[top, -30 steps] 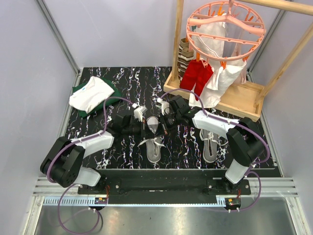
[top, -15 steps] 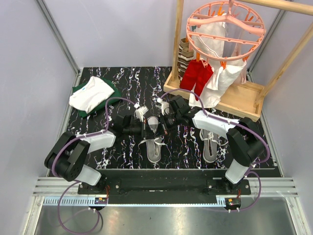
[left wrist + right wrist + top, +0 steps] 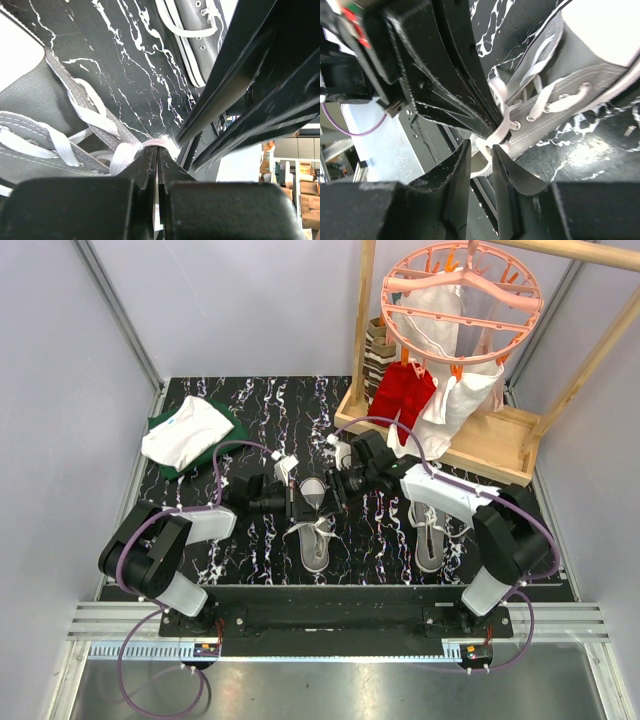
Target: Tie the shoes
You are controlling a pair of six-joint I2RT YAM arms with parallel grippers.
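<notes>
The left fingers (image 3: 142, 170) clamp a white lace (image 3: 129, 151) of the grey sneaker (image 3: 313, 536) on the worktop (image 3: 250, 400); the right fingers (image 3: 454, 172) stand slightly parted at the same lace.

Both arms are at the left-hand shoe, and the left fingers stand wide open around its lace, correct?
Not quite: the left fingers are shut on the white lace, pinching it, not wide open. The left wrist view shows it. The rest holds: the work is at the left-hand shoe.
</notes>
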